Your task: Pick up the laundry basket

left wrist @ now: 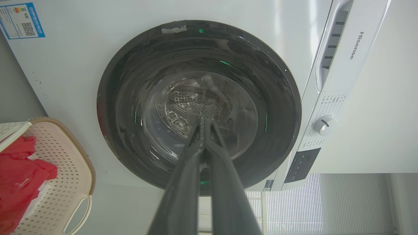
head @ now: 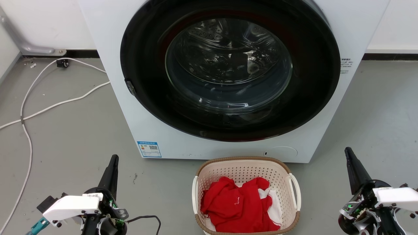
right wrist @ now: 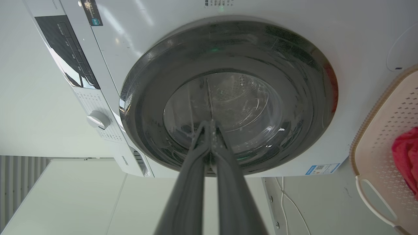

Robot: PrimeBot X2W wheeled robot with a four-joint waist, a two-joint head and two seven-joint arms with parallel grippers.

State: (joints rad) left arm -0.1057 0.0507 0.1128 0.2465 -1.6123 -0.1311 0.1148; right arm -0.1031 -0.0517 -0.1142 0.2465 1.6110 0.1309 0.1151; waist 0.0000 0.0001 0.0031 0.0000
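The laundry basket [head: 243, 169] stands on the grey floor just in front of the washer, cream with perforated walls, a brown rim and white loop handles at both sides. Red and white cloth [head: 238, 204] lies inside it. The basket also shows at the left edge of the left wrist view [left wrist: 68, 173] and at the right edge of the right wrist view [right wrist: 388, 130]. My left gripper [head: 113, 160] is shut, well left of the basket, holding nothing. My right gripper [head: 348, 152] is shut too, off to the basket's right. Both point at the washer.
A white front-loading washer [head: 156, 107] with a closed round dark glass door [head: 228, 68] stands right behind the basket. White cables [head: 49, 106] trail over the floor at the left. A wall with a dark skirting runs behind.
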